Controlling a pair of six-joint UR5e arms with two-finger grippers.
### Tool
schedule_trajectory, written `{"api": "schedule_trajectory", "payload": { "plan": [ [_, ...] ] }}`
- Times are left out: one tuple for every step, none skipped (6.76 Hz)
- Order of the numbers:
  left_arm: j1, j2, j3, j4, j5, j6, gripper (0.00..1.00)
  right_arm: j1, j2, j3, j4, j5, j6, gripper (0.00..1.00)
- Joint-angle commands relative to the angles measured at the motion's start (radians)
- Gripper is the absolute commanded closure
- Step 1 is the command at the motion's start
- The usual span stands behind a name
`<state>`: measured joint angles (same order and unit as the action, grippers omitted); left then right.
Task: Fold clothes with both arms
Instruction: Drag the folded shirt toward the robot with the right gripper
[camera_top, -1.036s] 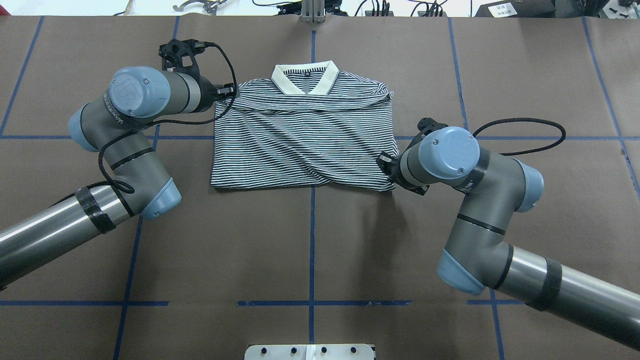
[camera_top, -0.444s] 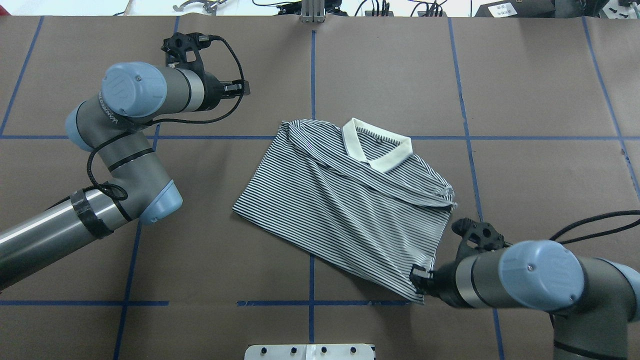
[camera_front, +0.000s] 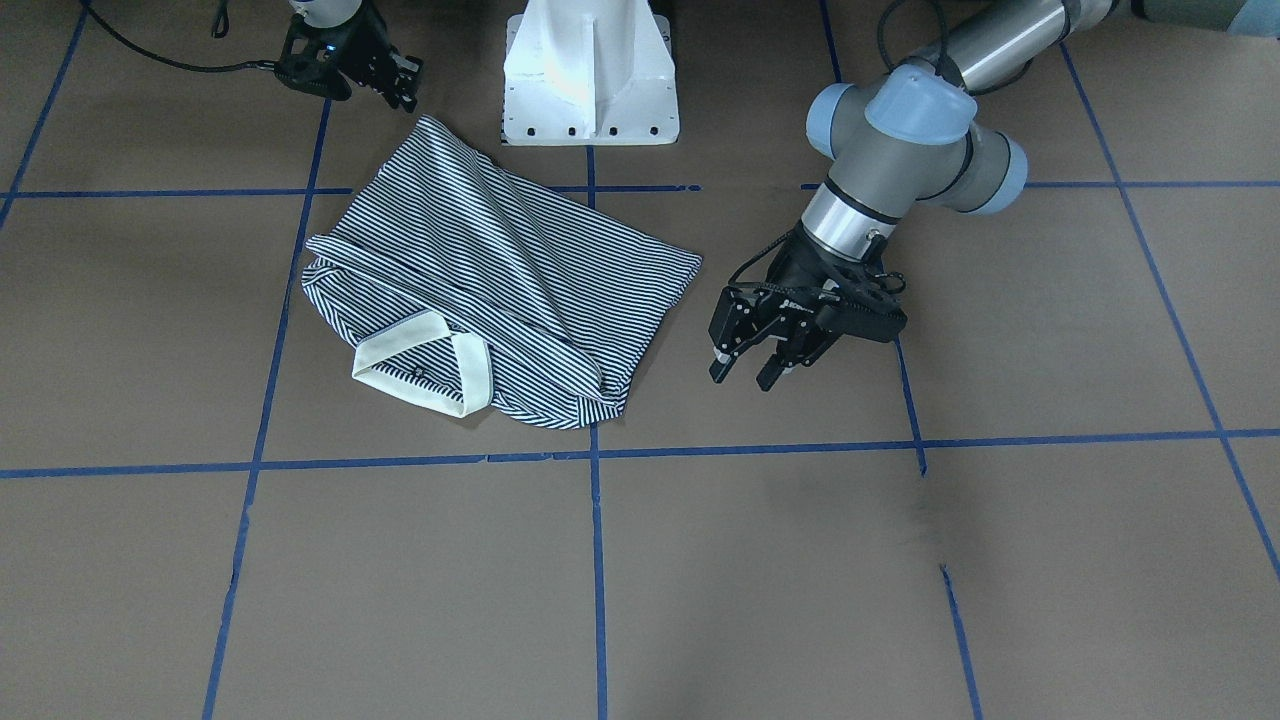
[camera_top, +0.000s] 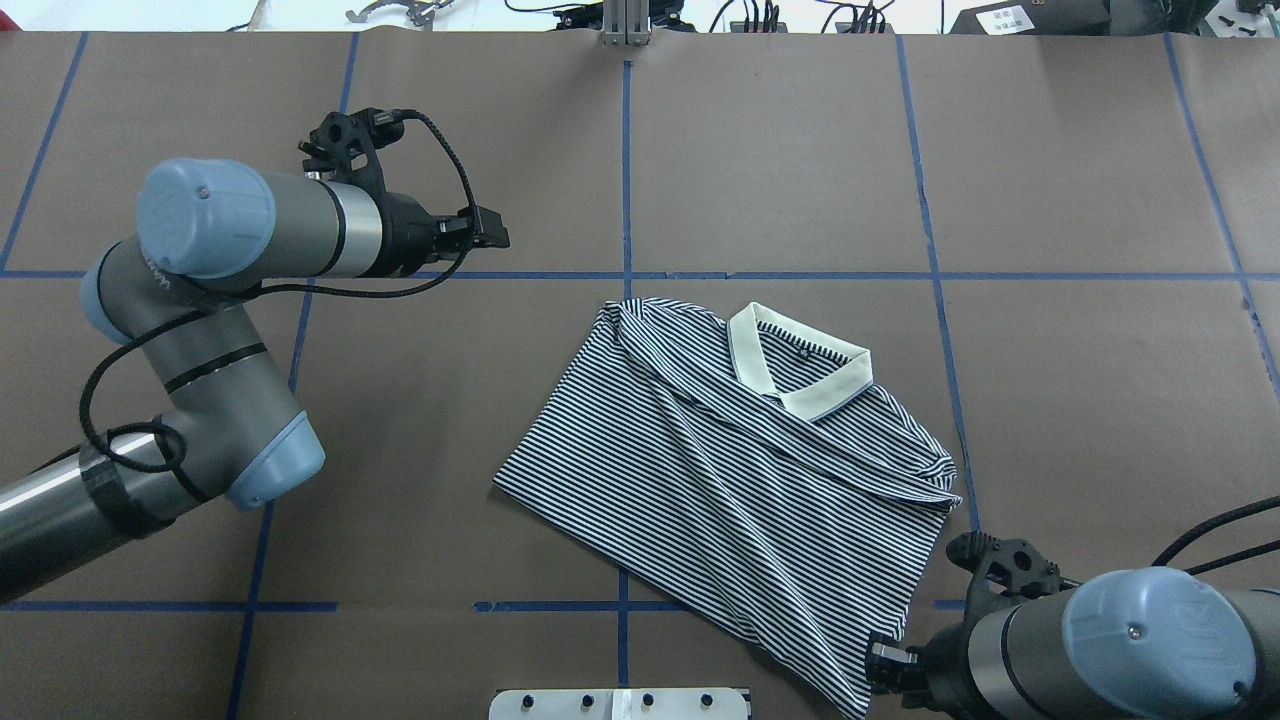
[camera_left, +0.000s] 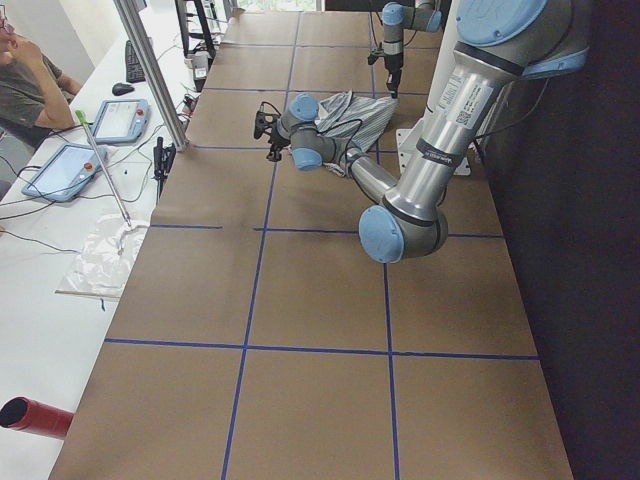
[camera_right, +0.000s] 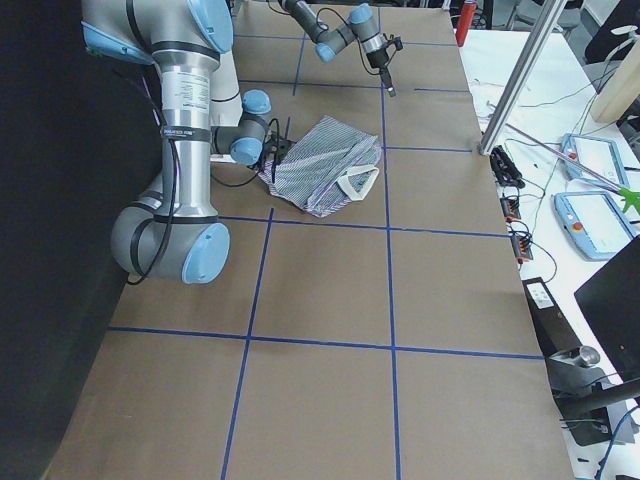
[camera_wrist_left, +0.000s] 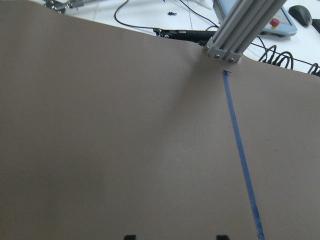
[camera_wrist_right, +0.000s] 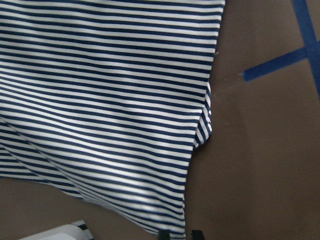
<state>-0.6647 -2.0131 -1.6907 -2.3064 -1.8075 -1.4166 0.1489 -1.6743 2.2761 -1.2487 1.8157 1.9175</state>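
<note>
Letting go of a hem corner of the polo shirt (camera_top: 720, 470) with the right gripper (camera_top: 874, 666) beside the white pedestal base (camera_front: 590, 70), holding the left gripper (camera_front: 742, 378) spread, apart, over brown paper (camera_front: 800, 560).

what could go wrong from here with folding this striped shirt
1. Only the right gripper is at the shirt, letting go of one hem corner near the white base; more pulling may bunch fabric against it or slip the corner free.
2. The shirt lies skewed to the blue tape lines, with diagonal creases, and the left gripper is open and apart from it; folding now would likely come out crooked.
</note>
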Motion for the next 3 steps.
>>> {"api": "schedule_trajectory", "payload": {
  "plan": [
    [0.142,0.149,-0.157,0.015,0.038,-0.155,0.27,0.201,0.017,0.011,0.002,0.001,0.002,0.00],
    [0.251,0.161,-0.158,0.085,0.163,-0.183,0.26,0.303,0.048,0.002,0.002,0.001,-0.006,0.00],
    [0.302,0.133,-0.156,0.184,0.203,-0.192,0.26,0.372,0.086,-0.041,0.002,0.001,-0.017,0.00]
  ]
}}
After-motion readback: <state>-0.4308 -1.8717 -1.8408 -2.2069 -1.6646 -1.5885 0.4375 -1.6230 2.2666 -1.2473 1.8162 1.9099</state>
